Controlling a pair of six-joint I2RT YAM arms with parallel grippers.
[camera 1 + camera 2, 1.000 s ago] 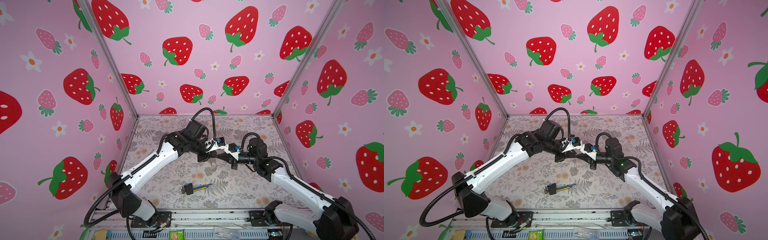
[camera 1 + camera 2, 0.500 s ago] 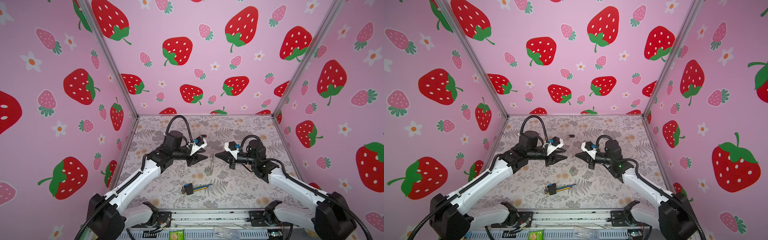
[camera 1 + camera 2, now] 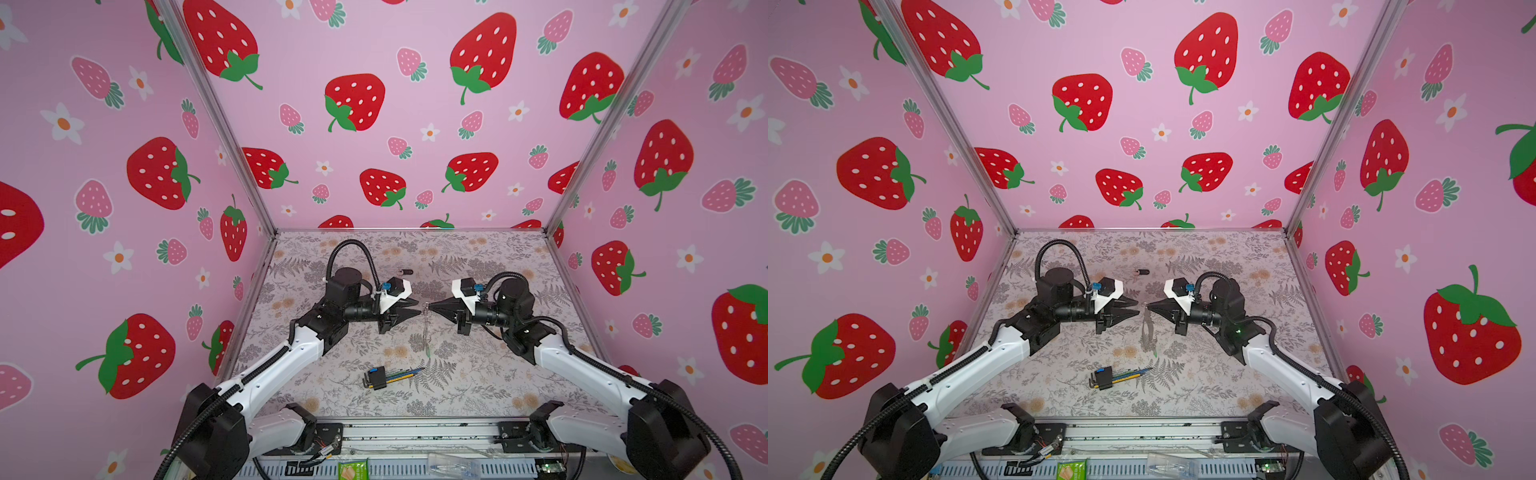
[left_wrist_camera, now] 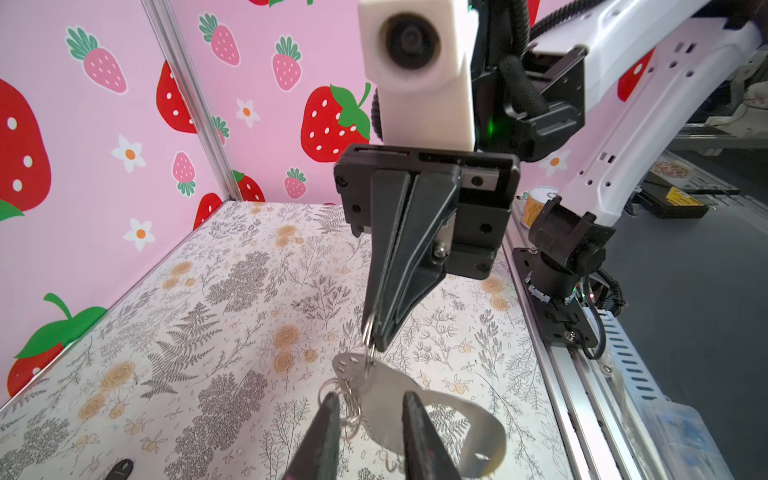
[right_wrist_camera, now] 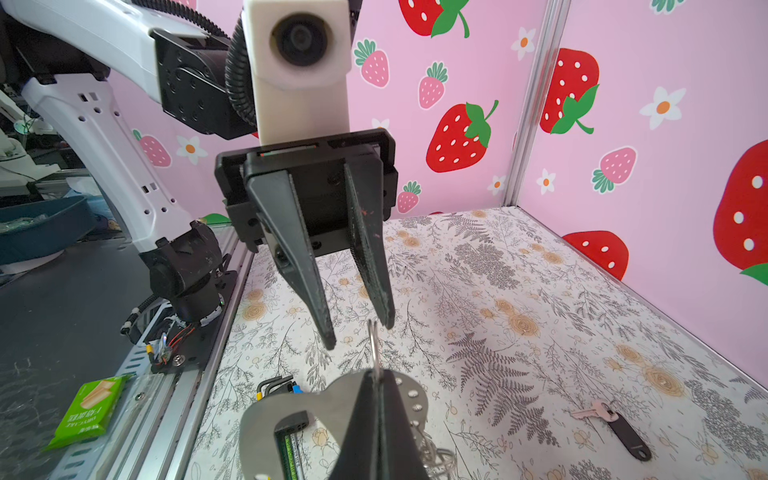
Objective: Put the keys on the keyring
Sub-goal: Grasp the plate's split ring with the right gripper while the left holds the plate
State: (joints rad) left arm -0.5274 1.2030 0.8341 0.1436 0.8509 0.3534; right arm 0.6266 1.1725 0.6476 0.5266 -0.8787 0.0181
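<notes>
My right gripper (image 3: 430,307) is shut on a small metal ring at the top of the keyring (image 3: 427,332), a flat strap loop with silvery rings that hangs below it (image 4: 386,395). Something green shows at the strap's lower end (image 3: 1154,353). My left gripper (image 3: 417,308) faces the right one tip to tip, open with nothing between its fingers (image 5: 359,334), its fingertips just short of the held ring. One of the keys, silvery with a black tag (image 5: 615,424), lies flat on the floral mat towards the back (image 3: 405,272).
A bundle of coloured hex wrenches (image 3: 388,376) lies on the mat in front of the grippers. Pink strawberry walls enclose the left, back and right. A metal rail with a green snack packet (image 5: 89,411) runs along the front edge.
The left gripper has drawn back to the left from its overlap with the right gripper; the two now stand tip to tip. The keyring still hangs from the right gripper.
</notes>
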